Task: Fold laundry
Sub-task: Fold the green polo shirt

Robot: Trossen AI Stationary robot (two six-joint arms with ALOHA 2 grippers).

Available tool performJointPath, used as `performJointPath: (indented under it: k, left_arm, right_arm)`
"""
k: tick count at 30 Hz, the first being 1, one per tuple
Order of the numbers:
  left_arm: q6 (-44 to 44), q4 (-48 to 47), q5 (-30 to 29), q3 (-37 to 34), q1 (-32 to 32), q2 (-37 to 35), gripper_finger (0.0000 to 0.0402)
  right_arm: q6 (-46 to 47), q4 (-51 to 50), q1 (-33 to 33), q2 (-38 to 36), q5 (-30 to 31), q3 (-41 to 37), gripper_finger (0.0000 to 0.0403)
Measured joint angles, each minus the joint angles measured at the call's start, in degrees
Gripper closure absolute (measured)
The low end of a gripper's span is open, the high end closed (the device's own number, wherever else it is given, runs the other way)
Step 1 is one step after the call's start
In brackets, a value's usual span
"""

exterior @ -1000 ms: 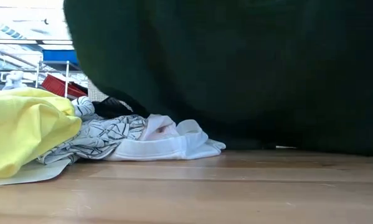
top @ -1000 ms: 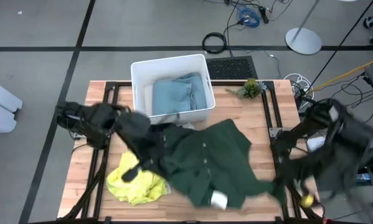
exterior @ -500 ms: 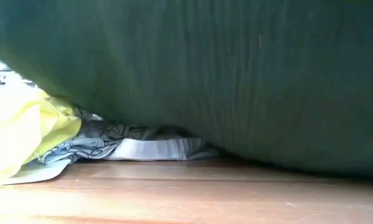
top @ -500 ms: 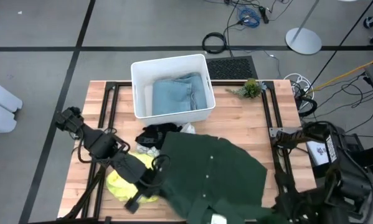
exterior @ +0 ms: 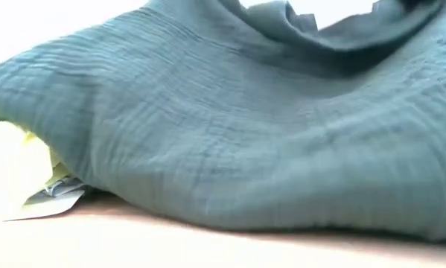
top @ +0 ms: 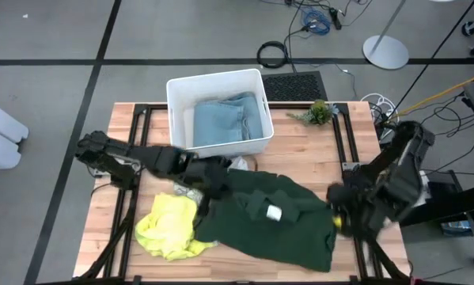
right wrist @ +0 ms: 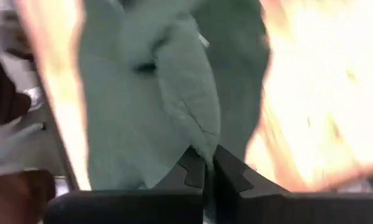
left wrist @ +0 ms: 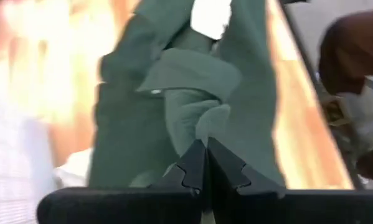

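Garment handling had progressed: both end effectors, left (top: 213, 190) and right (top: 337, 212), remained clamped on the dark green shirt (top: 276, 222), now dropped flatter across the worktop (top: 300, 142), ready for folding.

The right gripper (right wrist: 209, 167) shows as two dark toothed fingers (right wrist: 191, 168) pressed close together, pinching a raised fold of the dark green crinkled cloth garment (right wrist: 142, 106). From the pinch, that fold runs away as a long ridge, and the rest of the garment spreads flat on both sides of it. A small dark spot sits on the cloth beside the ridge. The garment lies on a pale wooden table top (right wrist: 304, 93), whose bare surface shows along either edge of the cloth, brightly lit on one side. Beyond the table's narrower strip, blurred dark and pale shapes cannot be made out
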Motion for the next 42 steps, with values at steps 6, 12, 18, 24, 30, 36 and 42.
performJointPath:
  k: [6, 12, 18, 24, 30, 36, 42]
  left_arm:
    - [0.90, 2.65, 6.78, -5.76, 9.83, -0.02, 0.0389]
    - [0.88, 6.95, 8.17, -12.23, 14.94, 0.00, 0.0386]
    - [4.41, 6.95, 4.03, -13.85, 15.88, 0.00, 0.0339]
    - [3.68, 2.50, -1.80, -9.52, 15.90, -0.22, 0.0256]
    - [0.31, 15.06, 9.86, -7.03, 9.48, -0.52, 0.0232]
    - [4.00, 38.34, 4.57, -7.23, -1.30, 9.27, 0.0235]
    - [8.27, 62.16, 0.59, -7.04, -4.76, 22.35, 0.0236]
  right_arm:
    - [10.04, 6.57, -6.39, -15.39, -10.55, -21.47, 0.0403]
    - [10.78, 21.66, -12.12, -25.12, -12.92, -37.19, 0.0403]
    - [7.08, 28.57, -17.71, -27.18, -12.86, -42.65, 0.0381]
    - [5.49, 27.51, -20.76, -27.04, -13.07, -42.68, 0.0311]
    - [6.93, 26.71, -20.76, -25.93, -13.18, -42.68, 0.0242]
    - [10.83, 26.33, -20.03, -21.98, -13.19, -42.68, 0.0202]
    - [16.60, 25.89, -19.79, -15.69, -13.97, -42.68, 0.0199]
